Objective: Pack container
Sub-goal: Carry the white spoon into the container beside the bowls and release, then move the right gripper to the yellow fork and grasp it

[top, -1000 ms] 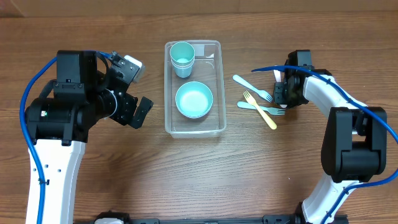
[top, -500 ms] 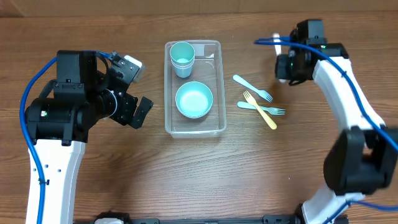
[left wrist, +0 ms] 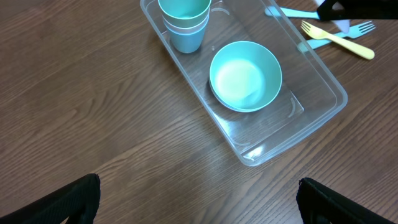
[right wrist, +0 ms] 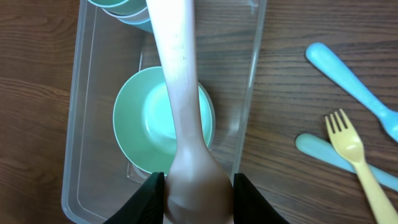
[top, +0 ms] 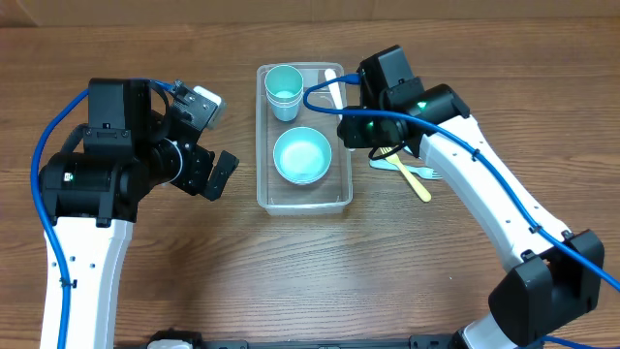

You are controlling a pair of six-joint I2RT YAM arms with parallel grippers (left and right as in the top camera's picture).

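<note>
Right hand (right wrist: 198, 202) is pinching a pale spoon (right wrist: 177, 93), swinging over from the forks (top: 418, 176) to above the container (top: 302, 199) on the counter (top: 291, 276); bowl (top: 302, 155) and cups (top: 284, 89) already inside. Drop looking imminent. Left hand (top: 215, 136) sitting spread wide, idle.

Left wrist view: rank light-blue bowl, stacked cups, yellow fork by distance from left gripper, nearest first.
From the left gripper:
1. Light-blue bowl, middle of the container.
2. Stacked cups, at the container's far end.
3. Yellow fork, on the table beyond the container's far wall.
</note>
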